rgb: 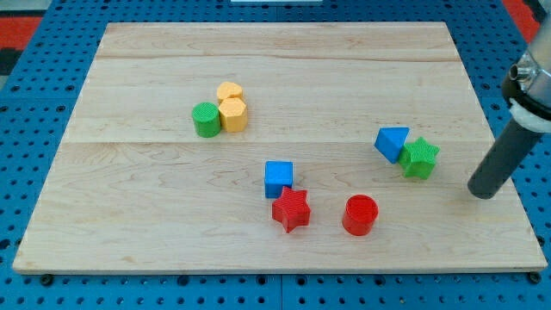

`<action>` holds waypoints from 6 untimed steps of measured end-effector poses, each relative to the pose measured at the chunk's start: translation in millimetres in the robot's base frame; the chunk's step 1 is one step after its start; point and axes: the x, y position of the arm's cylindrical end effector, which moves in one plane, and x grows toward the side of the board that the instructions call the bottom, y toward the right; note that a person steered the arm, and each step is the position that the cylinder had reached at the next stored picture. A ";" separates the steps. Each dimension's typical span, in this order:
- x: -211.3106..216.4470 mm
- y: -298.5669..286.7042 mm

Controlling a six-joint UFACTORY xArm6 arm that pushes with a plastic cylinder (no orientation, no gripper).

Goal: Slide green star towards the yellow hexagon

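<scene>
The green star (420, 158) lies at the view's right, touching the blue triangle (392, 142) on its left. The yellow hexagon (233, 114) sits at the upper middle, touching a green cylinder (206, 120) on its left and a second yellow block (229, 91) above it. My tip (483, 190) is the lower end of the dark rod at the view's right edge. It stands to the right of and slightly below the green star, apart from it.
A blue cube (279, 178) and a red star (291, 209) touch each other at the lower middle. A red cylinder (360, 214) stands to their right. The wooden board (129, 207) lies on a blue pegboard.
</scene>
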 end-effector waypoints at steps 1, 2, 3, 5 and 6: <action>-18.9 11.7; -42.3 14.3; -65.1 14.3; -87.1 -36.9; -68.0 -48.3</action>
